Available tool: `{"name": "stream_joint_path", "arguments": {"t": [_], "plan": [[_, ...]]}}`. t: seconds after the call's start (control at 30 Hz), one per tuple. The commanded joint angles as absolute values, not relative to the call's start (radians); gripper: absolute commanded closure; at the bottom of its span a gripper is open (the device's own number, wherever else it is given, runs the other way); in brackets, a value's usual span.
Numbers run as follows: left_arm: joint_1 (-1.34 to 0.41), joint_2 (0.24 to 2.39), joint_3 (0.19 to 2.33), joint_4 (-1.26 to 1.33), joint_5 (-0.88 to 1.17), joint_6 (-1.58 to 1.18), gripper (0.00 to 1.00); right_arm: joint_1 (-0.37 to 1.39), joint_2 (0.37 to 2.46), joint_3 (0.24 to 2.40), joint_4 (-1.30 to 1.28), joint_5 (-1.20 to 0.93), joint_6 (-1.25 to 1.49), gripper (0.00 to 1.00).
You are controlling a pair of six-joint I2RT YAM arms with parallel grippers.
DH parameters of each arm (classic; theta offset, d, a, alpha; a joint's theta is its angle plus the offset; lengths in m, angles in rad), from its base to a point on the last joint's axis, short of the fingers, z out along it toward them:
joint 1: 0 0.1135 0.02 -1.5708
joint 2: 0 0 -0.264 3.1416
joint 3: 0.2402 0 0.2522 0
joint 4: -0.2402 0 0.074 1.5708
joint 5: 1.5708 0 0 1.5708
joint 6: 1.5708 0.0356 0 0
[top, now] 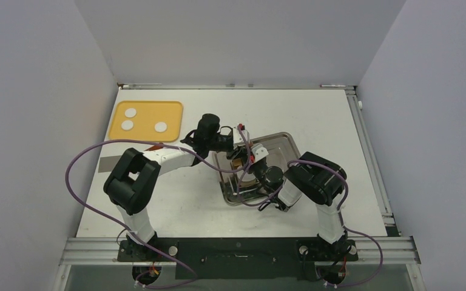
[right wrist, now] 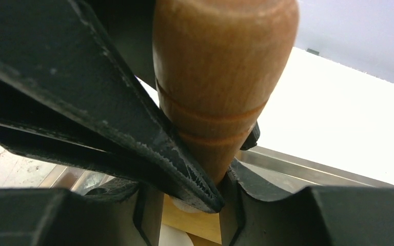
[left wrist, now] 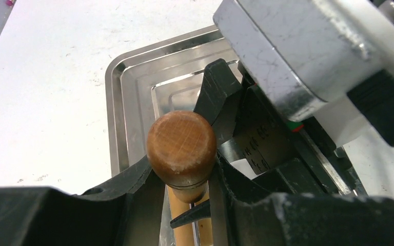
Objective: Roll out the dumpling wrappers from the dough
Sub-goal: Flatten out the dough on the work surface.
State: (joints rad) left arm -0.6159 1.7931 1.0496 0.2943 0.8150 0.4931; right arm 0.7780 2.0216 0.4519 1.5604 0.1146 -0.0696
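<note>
Basically, left hand and right hand both pinch the same rolling pin handle, over the tray below.

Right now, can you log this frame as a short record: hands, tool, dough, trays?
left hand: shut on one handle of the rolling pin
right hand: shut on the same handle, lower down
rolling pin: held over the metal tray
dough: three pieces on the yellow tray, far left, apart from both hands
under the pin: hidden by the hands
</note>
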Motion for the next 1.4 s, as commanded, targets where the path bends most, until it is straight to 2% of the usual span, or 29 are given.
{"name": "stream_joint_path", "arguments": {"t": [0.0,0.2,0.53,0.8,0.93,1.07,1.37], "plan": [[-0.667,1.91,1.006,0.093,0.802,0.463,1.0,0.806,2.232,0.396,1.462,0.016,-0.039,0.92],[-0.662,1.879,1.079,0.007,0.792,0.503,1.0,0.8,2.144,0.441,1.345,0.033,-0.076,0.92],[-0.684,1.786,1.414,-0.475,0.809,0.641,1.0,0.816,1.846,0.642,1.08,0.095,-0.167,0.92],[-0.73,1.685,1.448,-0.636,0.847,0.674,1.0,0.941,1.676,0.619,0.963,0.142,-0.252,0.92],[-0.739,1.66,1.331,-0.584,0.892,0.636,1.0,0.98,1.643,0.535,0.952,0.132,-0.231,0.92],[-0.744,1.648,1.188,-0.372,0.901,0.566,1.0,0.983,1.663,0.454,1.012,0.181,-0.203,0.92],[-0.76,1.683,1.041,-0.133,0.86,0.529,1.0,0.975,1.828,0.404,1.151,0.197,-0.17,0.92]]}}
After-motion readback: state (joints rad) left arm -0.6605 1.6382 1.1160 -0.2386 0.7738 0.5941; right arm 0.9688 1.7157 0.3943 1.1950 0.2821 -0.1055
